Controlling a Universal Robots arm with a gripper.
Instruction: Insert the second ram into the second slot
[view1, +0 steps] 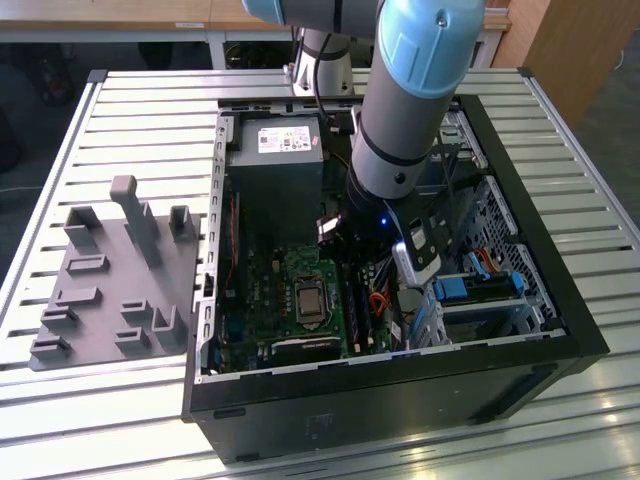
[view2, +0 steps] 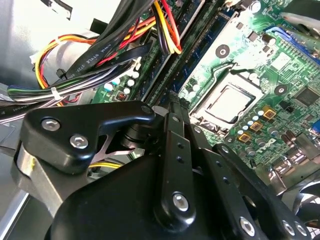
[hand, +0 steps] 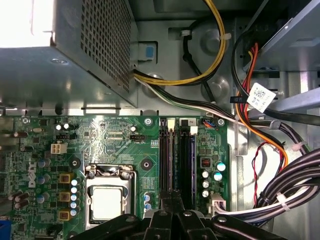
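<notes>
- Leftmost on the slatted bench (view1: 130, 100), a grey fixture plate (view1: 115, 285) sits beside the open computer case (view1: 560, 300).
- Inside, the motherboard (hand: 115, 145) lies flat, its memory slots (hand: 178, 160) facing up for a straight push.
- Above these slots hangs the gripper (hand: 172, 197); jaws look pressed together, seemingly clenching the second ram, hidden edge-on between them.
- Cables (hand: 280, 190) crowd one side, leaving little room.

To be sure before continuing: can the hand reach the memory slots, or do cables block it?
Probably yes. In the first wrist view the hand sits directly at the memory slots, and the cables run beside them, not across.
</notes>
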